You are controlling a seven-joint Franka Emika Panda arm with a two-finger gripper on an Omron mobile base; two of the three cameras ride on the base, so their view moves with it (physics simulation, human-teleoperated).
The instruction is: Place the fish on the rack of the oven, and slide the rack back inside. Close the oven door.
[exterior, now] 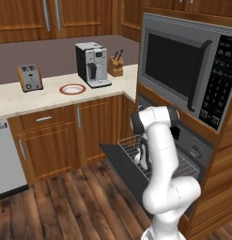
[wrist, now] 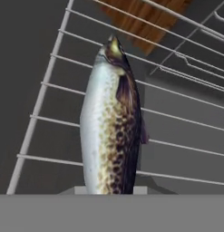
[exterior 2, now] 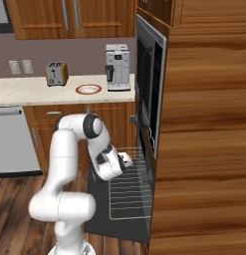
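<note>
The fish, silver-bellied with a dark speckled back, hangs clamped in the gripper above the rack.

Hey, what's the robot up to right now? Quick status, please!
Gripper over pulled-out silver wire rack, shut on slender speckled silver-grey fish. Fish not set down yet. Dark glass oven door open flat. Nothing blocking the rack.

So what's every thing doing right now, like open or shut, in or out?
Oven door: open, folded down flat.
Rack: pulled out over the door.
Fish: close to the hand camera, above the rack bars; grip hidden.
Gripper: low over the rack; jaws can't be made out.
Microwave: door shut.
Plate: on the counter, nothing on it.
Toaster: slots look empty.
</note>
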